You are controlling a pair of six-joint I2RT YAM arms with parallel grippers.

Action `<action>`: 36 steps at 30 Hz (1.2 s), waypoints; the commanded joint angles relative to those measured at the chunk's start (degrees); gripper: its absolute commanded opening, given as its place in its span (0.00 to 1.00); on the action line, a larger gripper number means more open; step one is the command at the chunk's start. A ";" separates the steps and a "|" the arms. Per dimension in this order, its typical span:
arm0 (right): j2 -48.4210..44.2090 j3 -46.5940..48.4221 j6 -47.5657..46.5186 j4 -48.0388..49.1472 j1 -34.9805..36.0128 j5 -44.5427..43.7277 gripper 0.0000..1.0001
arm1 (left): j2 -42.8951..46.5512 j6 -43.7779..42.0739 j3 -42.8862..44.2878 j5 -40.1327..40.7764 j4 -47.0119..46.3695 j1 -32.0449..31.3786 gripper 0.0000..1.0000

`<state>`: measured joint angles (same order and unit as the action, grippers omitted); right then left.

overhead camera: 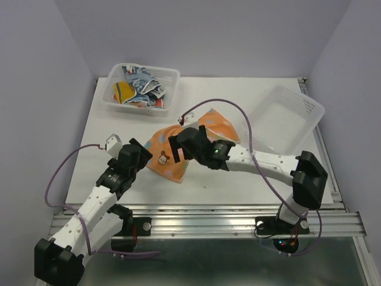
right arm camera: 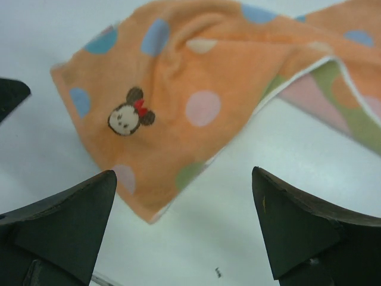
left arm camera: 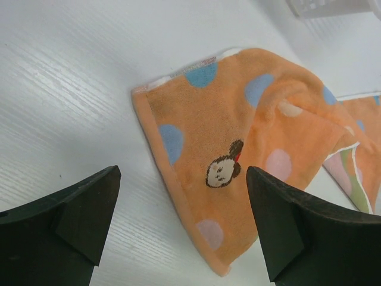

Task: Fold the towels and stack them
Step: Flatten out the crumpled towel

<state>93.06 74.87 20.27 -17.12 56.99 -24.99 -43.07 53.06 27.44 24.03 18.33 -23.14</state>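
Orange dotted cloth towel [overhead camera: 159,146] lies rumpled on the white counter [overhead camera: 119,119], the left arm's fingers [left arm camera: 77,208] spread wide and empty beside its left corner, the right arm's fingers [right arm camera: 297,220] wide and empty over its middle.

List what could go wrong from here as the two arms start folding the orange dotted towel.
1. The orange dotted towel lies bunched, one part doubled over; the open jaws may pinch two layers and fold it crooked.
2. The left arm and right arm crowd over this one towel, so they might knock together.
3. The right arm's purple cable loops above the towel and could snag.
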 commanded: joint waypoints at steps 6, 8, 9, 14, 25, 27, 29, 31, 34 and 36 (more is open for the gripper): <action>12.50 4.14 25.77 -16.97 11.38 -18.60 1.00 | 6.41 1.43 -0.54 2.33 1.71 0.28 0.99; 13.38 2.74 27.27 -15.49 11.39 -17.29 1.00 | 8.16 1.61 -1.51 1.72 1.27 0.28 0.99; 13.55 2.30 27.89 -15.05 11.39 -15.98 1.00 | 8.61 1.52 -1.69 1.63 1.01 0.28 0.99; 14.52 0.72 28.77 -12.59 11.56 -14.03 1.00 | 10.20 1.35 -2.04 1.11 0.66 0.28 0.99; 17.24 0.28 29.47 -11.79 13.76 -10.87 1.00 | 8.97 1.08 -1.95 1.19 0.22 0.28 0.99; 18.12 0.28 29.82 -12.40 13.85 -11.04 0.98 | 8.79 1.00 -2.04 1.28 0.22 0.28 0.99; 19.09 0.28 30.26 -12.67 13.85 -11.39 0.93 | 8.79 1.08 -2.13 1.37 0.39 0.28 0.99; 19.27 -0.25 31.14 -13.37 13.85 -11.74 0.87 | 8.79 1.26 -2.13 1.54 0.57 0.28 0.99; 18.13 -2.61 32.72 -13.81 13.85 -11.92 0.75 | 8.79 1.35 -2.04 1.63 0.83 0.28 0.99; 15.94 -6.46 34.21 -13.46 13.85 -11.92 0.62 | 8.88 1.35 -2.04 1.63 0.66 0.28 0.99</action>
<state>111.98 74.15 50.89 -29.61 70.59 -35.38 -34.41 54.15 25.93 24.05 19.55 -23.14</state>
